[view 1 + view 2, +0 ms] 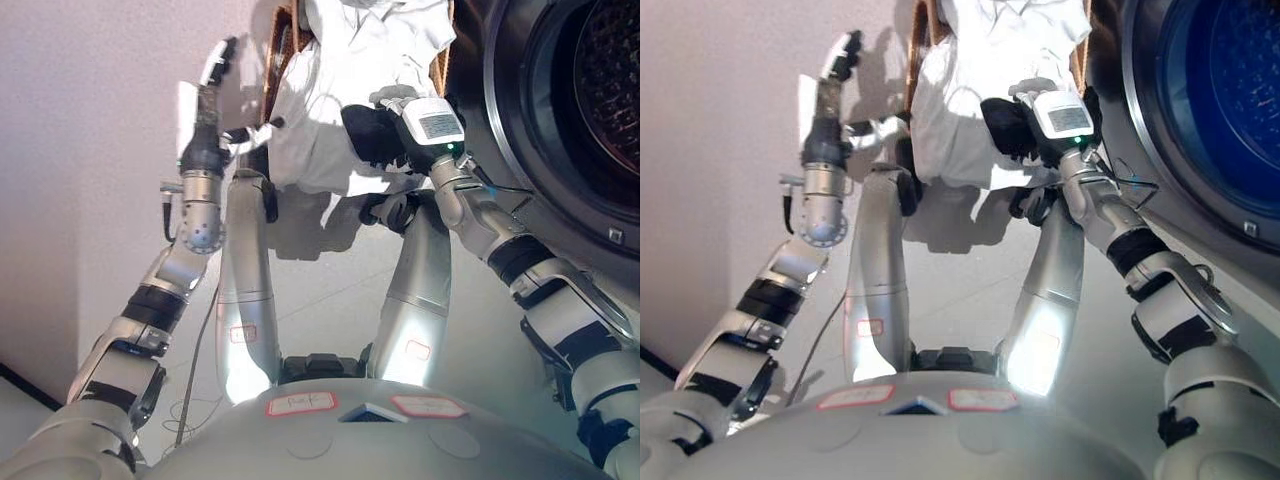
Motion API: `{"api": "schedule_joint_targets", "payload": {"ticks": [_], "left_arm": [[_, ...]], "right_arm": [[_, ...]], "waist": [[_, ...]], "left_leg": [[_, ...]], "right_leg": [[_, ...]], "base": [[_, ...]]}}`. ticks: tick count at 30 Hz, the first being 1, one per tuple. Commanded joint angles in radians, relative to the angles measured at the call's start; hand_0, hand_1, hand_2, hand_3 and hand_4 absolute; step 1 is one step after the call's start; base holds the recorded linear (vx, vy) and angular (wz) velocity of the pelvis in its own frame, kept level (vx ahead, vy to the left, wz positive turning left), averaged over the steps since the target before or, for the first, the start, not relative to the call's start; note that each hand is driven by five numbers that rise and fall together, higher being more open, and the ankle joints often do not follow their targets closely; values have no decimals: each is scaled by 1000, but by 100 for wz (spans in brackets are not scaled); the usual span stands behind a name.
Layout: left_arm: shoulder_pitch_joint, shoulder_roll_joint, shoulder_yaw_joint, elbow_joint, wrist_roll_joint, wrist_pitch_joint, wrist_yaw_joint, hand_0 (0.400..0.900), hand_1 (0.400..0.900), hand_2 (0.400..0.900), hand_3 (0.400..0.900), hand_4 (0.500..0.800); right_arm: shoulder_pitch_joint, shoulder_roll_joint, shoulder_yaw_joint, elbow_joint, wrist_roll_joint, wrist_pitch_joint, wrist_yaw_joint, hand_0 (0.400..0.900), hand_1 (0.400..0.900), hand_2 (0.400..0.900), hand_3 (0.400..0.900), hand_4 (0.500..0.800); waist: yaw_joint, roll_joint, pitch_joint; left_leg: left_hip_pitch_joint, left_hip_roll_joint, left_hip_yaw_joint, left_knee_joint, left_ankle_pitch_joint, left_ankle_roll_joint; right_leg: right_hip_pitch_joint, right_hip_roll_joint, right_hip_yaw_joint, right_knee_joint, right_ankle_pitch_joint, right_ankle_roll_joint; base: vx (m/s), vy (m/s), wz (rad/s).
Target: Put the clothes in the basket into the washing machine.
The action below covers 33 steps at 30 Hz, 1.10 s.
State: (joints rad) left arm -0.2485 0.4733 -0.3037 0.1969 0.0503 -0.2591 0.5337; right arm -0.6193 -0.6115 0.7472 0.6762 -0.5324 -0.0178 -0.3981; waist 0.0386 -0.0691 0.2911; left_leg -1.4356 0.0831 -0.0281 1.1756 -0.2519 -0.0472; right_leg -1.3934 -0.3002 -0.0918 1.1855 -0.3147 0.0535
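While the white clothes [340, 110] are clenched by the right hand [385, 130] at upper centre — seemingly for lifting from the basket [275, 70] toward the washing machine [560, 120] at right — the left hand [212, 75] is held released, empty.

Clothes [350, 90] lie in the basket [272, 75], left of the washing machine [560, 110].
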Motion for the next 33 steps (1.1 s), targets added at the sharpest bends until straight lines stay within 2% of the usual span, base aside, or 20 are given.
{"api": "schedule_joint_targets", "payload": {"ticks": [1,10,14,20,21,22,23,33], "left_arm": [[13,-39,38,-177,58,-105,71,900,900,900,900,800],[17,-37,56,-260,124,-76,101,900,900,900,900,800],[8,-36,77,-290,131,-76,133,900,900,900,900,800],[16,-31,80,-317,131,-74,141,900,900,900,900,800],[13,-27,74,-318,128,-77,139,900,900,900,900,800],[11,-26,74,-322,127,-76,139,900,900,900,900,800],[11,-25,73,-325,125,-76,139,900,900,900,900,800],[-4,-24,64,-318,101,-81,130,900,900,900,900,800]], "right_arm": [[57,-53,-28,-69,5,-18,-79,900,900,900,900,800],[88,-52,-46,-32,-10,13,-107,900,900,900,900,800],[65,-50,-43,83,3,54,-137,900,900,900,900,800],[-7,-29,-8,226,30,75,-150,900,900,900,900,800],[-44,-27,10,276,40,82,-148,604,604,604,604,622],[-73,-23,23,308,47,83,-149,437,437,437,437,522],[-102,-20,33,339,56,85,-152,400,400,400,400,500],[-281,-5,88,490,115,74,-162,400,400,400,400,500]], "waist": [[-13,51,-87],[-20,52,-104],[-14,62,-102],[-4,66,-96],[7,69,-98],[12,70,-98],[16,71,-98],[42,81,-107]], "left_leg": [[-38,-10,-23,-48,-34,-29],[-109,-17,-29,-13,-39,-27],[-133,-26,-31,1,-41,-22],[-133,-31,-20,-9,-39,-18],[-133,-33,-18,-17,-35,-18],[-133,-35,-16,-22,-33,-17],[-133,-36,-14,-29,-30,-16],[-93,-55,-6,-141,21,-11]], "right_leg": [[18,48,-23,-9,-33,-27],[-49,48,-10,28,-50,-26],[-80,43,5,52,-55,-24],[-84,39,16,51,-54,-19],[-87,38,18,48,-52,-18],[-87,37,19,45,-50,-17],[-88,36,19,41,-49,-16],[-50,30,10,-42,-23,-4]], "base": [[0,0,0],[2,-1,1],[9,7,5],[22,10,5],[28,11,6],[35,11,8],[25,9,7],[32,5,7]]}}
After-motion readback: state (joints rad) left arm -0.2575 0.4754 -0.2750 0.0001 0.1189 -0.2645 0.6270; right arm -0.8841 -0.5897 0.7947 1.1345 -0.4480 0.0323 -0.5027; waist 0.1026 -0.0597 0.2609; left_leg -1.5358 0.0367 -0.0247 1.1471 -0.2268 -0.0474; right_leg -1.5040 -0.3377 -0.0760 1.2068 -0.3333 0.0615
